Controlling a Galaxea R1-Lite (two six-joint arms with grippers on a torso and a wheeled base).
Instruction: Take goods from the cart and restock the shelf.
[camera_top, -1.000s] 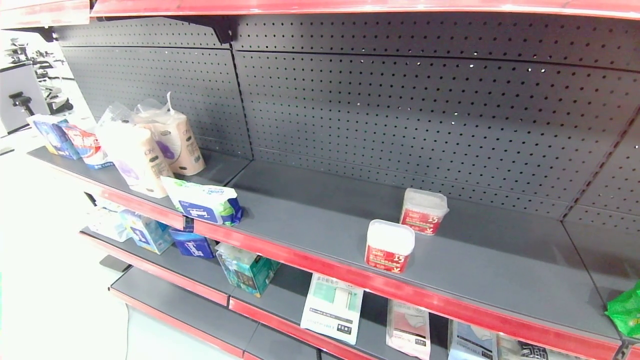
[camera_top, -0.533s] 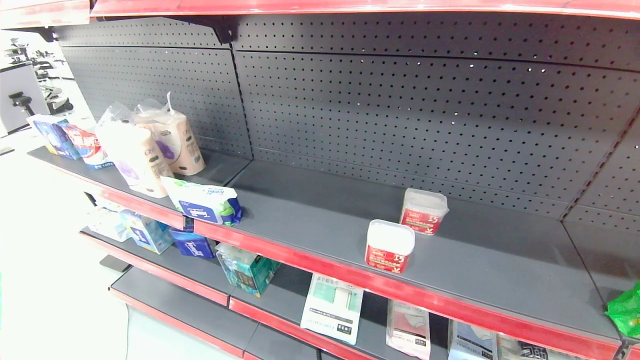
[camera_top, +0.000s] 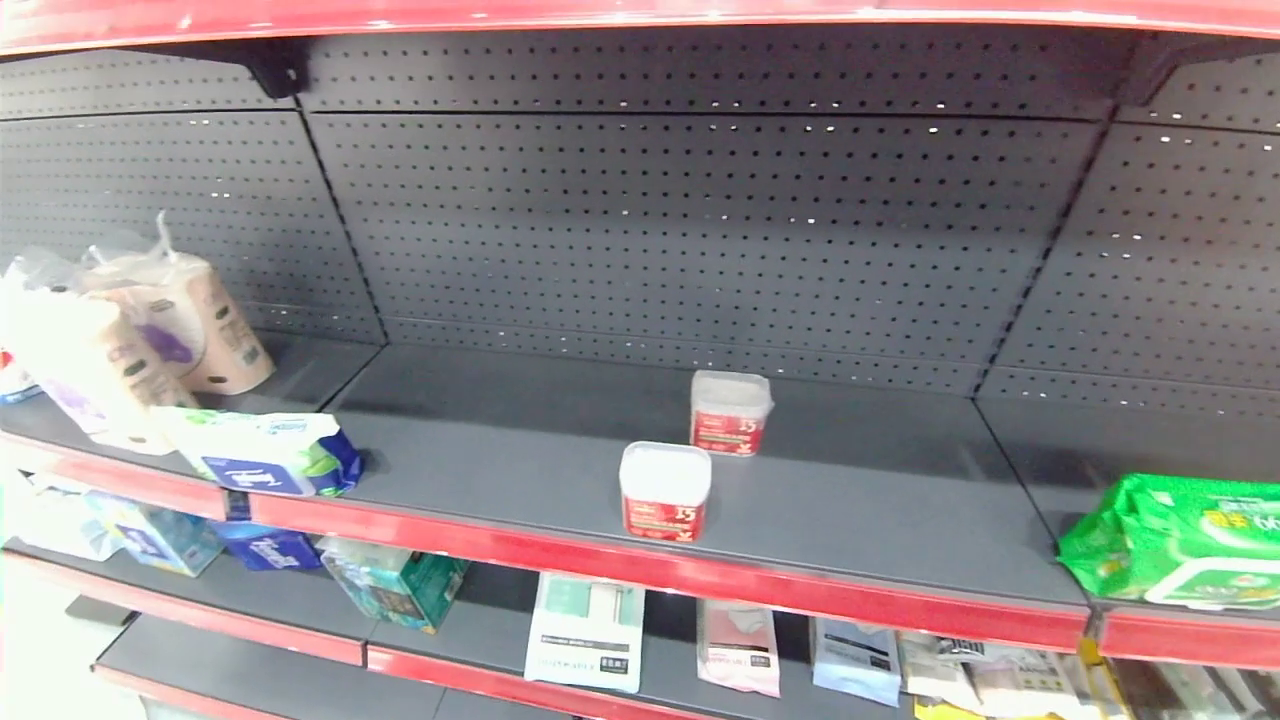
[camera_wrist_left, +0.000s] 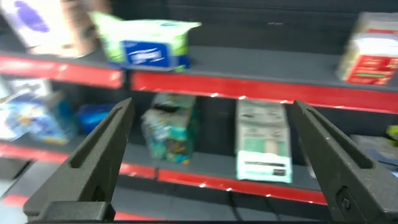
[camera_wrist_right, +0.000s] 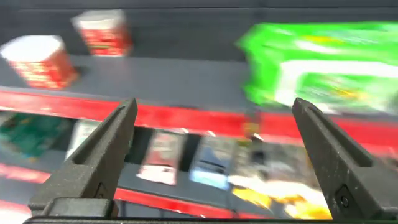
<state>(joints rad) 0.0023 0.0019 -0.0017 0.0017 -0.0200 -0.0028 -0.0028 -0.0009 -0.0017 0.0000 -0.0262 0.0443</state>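
The grey shelf (camera_top: 560, 450) with a red front edge faces me. Two white-lidded, red-labelled tubs (camera_top: 664, 490) (camera_top: 730, 412) stand near its middle. A white, blue and green wipes pack (camera_top: 262, 452) lies at its left front. A green pack (camera_top: 1180, 540) lies on the section to the right. My left gripper (camera_wrist_left: 211, 106) is open and holds nothing, in front of the shelf edge below the wipes pack (camera_wrist_left: 146, 42). My right gripper (camera_wrist_right: 214, 102) is open and holds nothing, facing the shelf edge between a tub (camera_wrist_right: 38, 61) and the green pack (camera_wrist_right: 323, 62).
Two wrapped paper-roll packs (camera_top: 190, 315) (camera_top: 80, 360) stand at the far left. The lower shelf holds a teal box (camera_top: 395, 585), a white packet (camera_top: 585, 630) and several flat packets. A black pegboard (camera_top: 700, 220) backs the shelf. Bare room lies between the wipes pack and the tubs.
The whole head view has shifted: the camera has turned to the right, bringing the green pack further into view. The goods on the shelf have not moved.
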